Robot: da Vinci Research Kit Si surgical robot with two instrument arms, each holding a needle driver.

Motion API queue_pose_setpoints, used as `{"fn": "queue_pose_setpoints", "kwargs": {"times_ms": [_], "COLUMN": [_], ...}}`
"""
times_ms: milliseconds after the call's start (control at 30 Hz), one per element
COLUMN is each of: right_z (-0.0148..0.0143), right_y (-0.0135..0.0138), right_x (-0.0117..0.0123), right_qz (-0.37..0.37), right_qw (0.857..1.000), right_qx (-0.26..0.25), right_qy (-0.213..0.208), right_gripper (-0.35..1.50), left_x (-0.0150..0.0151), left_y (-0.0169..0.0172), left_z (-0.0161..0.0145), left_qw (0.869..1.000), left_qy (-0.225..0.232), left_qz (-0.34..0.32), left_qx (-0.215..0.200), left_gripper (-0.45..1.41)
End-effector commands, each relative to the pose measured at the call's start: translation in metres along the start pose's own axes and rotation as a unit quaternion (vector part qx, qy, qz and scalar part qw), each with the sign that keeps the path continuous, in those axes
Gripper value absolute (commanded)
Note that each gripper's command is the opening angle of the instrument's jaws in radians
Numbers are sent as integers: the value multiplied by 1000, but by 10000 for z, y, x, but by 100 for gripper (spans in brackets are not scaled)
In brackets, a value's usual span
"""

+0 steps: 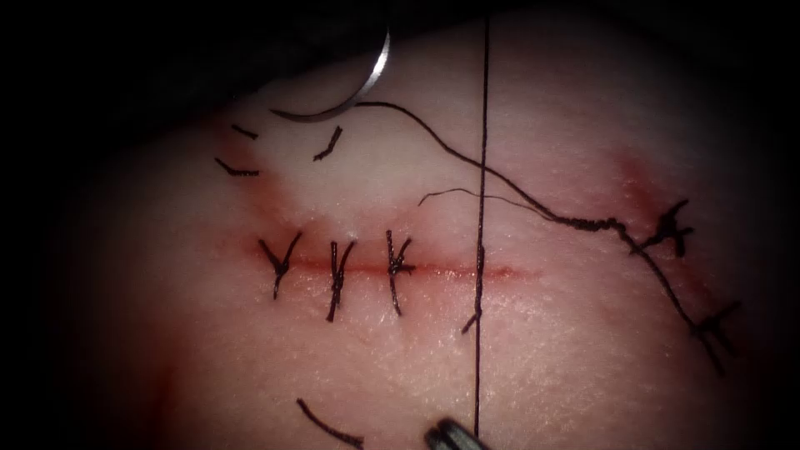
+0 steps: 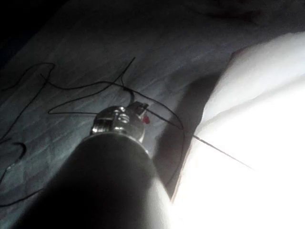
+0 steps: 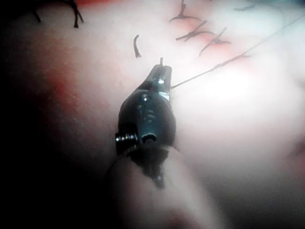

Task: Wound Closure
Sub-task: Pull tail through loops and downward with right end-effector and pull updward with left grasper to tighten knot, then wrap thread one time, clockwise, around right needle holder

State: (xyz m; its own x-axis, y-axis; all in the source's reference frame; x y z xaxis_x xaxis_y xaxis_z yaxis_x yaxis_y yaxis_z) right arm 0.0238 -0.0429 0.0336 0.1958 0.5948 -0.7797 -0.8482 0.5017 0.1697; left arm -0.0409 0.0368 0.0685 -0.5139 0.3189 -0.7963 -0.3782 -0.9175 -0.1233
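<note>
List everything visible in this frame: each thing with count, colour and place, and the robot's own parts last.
tissue: one, pale pink, under everything.
cut: one, red line running left to right across the middle of the tissue.
finished stitches: three, dark, knotted across the left part of the cut.
needle: one, silver, curved, lying free on the tissue above the cut, held by no tool.
thread: one taut dark strand, crossing the cut at its right end; a slack length runs from beside the needle to the twisted thread at the right.
cut ends of thread: several, dark, scattered above and below the cut.
red fluid: smears at the right of the tissue.
right tool: one, dark metal, below the cut, jaws shut on the thread.
left tool: one, metallic, off the tissue over cloth.
</note>
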Motion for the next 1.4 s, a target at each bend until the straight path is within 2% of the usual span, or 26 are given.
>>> {"fn": "queue_pose_setpoints", "kwargs": {"times_ms": [33, 233, 400, 533, 667, 700, 733, 767, 833, 900, 967, 1133, 1400], "right_z": [8, 0, -13, -19, -14, -12, -10, -9, -9, -9, -10, -14, -14], "right_y": [-11, -19, -38, -50, -45, -42, -39, -36, -28, -17, -4, 20, 55], "right_x": [-3, -9, -20, -28, -25, -23, -20, -18, -12, -2, 10, 31, 72], "right_qz": [5, 17, 19, 21, 29, 31, 33, 35, 40, 47, 54, 63, 81], "right_qw": [1000, 1000, 1000, 999, 999, 999, 999, 999, 998, 998, 997, 995, 989], "right_qx": [1, 3, 14, 19, 28, 28, 36, 37, 35, 36, 38, 65, 118], "right_qy": [-1, -8, -16, -17, 0, 2, 8, 15, 29, 37, 43, 45, 48], "right_gripper": [-35, -35, -35, -35, -35, -11, 31, 54, 74, 104, 121, 136, 141], "left_x": [4, -20, -46, -68, -71, -70, -69, -68, -62, -54, -45, -16, 25], "left_y": [-16, -19, -22, -28, -16, -8, -2, 5, 19, 32, 44, 83, 143], "left_z": [16, 47, 59, 54, 35, 27, 19, 12, -9, -32, -53, -124, -219], "left_qw": [1000, 1000, 999, 1000, 1000, 1000, 999, 999, 998, 997, 996, 993, 989], "left_qy": [4, -9, -15, -12, -12, -12, -16, -19, -27, -33, -40, -46, -59], "left_qz": [4, 20, 32, 22, 19, 15, 17, 18, 18, 17, 15, 23, 36], "left_qx": [5, 13, 17, 13, -7, -18, -27, -33, -48, -64, -72, -105, -128], "left_gripper": [-45, -45, -45, -45, -45, -45, -45, -45, -45, -45, -45, -45, -45]}}
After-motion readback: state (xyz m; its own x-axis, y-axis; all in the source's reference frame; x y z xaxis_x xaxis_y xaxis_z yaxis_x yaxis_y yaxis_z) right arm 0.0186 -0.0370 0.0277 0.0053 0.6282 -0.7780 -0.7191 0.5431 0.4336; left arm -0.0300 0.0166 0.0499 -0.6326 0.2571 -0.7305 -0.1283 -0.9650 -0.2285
